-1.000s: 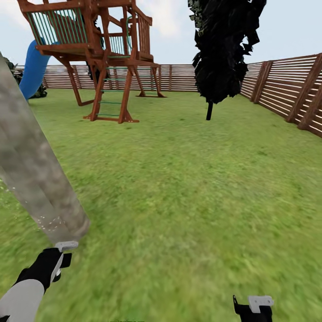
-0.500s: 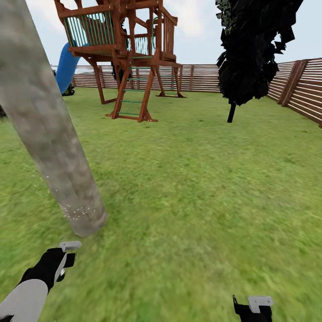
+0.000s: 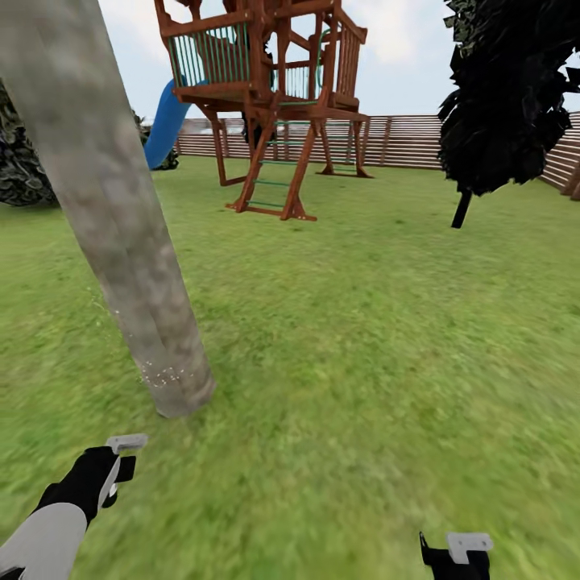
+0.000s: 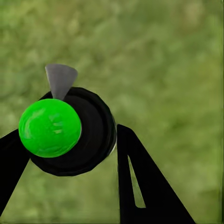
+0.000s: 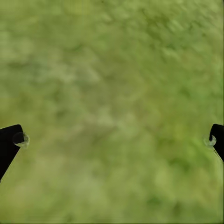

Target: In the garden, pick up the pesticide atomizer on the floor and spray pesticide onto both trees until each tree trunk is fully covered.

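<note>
One tree trunk (image 3: pixel 121 234) stands just ahead of our left claw (image 3: pixel 113 467), close but not touching. Its pale, blotchy bark has tiny white dots of pesticide (image 3: pixel 165 374) near the bottom, just above the grass (image 3: pixel 362 338).

Our left claw is closed around the pesticide atomizer (image 4: pixel 70 133). In the left wrist view we see it end on: a dark round bottle with a bright green ball on it and a small grey tip sticking out. A black finger (image 4: pixel 140 182) sits tight on each side. We think we hold it low and pointed at the trunk so the spray can hit the bark. Only a small patch looks dotted, so most of the trunk seems to need more spray.

Our right claw (image 3: pixel 455 556) is spread wide with nothing in it. In the right wrist view its two tips sit far apart, with only grass between them. We think it stays to the side so it does not block the spray.

Far beyond the left claw is a brown wooden play tower (image 3: pixel 274 105) with a blue slide (image 3: pixel 165 125). Far ahead of the right claw stands a black conifer (image 3: pixel 507 97). A slat fence (image 3: pixel 403 141) runs behind them. Nothing stands between the left claw and the trunk.
</note>
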Robot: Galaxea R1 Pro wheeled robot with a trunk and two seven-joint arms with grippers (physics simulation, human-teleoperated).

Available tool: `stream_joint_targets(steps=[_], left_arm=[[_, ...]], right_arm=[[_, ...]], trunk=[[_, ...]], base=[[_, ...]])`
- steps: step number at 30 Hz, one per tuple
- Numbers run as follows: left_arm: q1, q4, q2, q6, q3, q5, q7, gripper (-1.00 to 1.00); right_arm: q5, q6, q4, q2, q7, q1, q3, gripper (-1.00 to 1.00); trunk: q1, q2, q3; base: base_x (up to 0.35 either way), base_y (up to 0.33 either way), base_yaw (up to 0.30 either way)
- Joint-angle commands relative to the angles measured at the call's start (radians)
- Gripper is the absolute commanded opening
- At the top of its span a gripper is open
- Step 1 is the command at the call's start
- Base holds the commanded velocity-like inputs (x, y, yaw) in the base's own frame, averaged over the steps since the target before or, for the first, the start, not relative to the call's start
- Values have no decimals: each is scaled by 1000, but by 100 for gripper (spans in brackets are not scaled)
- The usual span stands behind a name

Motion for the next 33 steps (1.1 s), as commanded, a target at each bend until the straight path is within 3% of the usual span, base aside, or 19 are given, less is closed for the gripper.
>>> stream_joint_targets(steps=[1, 14, 18, 23, 33], left_arm=[[-1, -1, -1, 4, 3, 0, 1, -100], [-1, -1, -1, -59, 3, 0, 1, -100], [-1, -1, -1, -60, 3, 2, 1, -100], [-1, -1, -1, -62, 0, 58, 1, -100], [-1, -1, -1, -62, 0, 62, 1, -100]], right_arm=[[11, -3, 2, -1, -8, -1, -4, 100], [11, -3, 0, -2, -8, -1, -5, 100], [11, -3, 0, -2, -8, -1, -5, 100], [11, -3, 0, -2, -8, -1, -4, 100], [11, -3, 0, -2, -8, -1, -5, 100]], trunk=[[0, 0, -1], [0, 0, -1], [0, 0, -1], [0, 0, -1], [0, 0, -1]], base=[[230, -202, 131], [118, -260, 27], [101, -274, 256], [145, -267, 276], [194, -233, 277]])
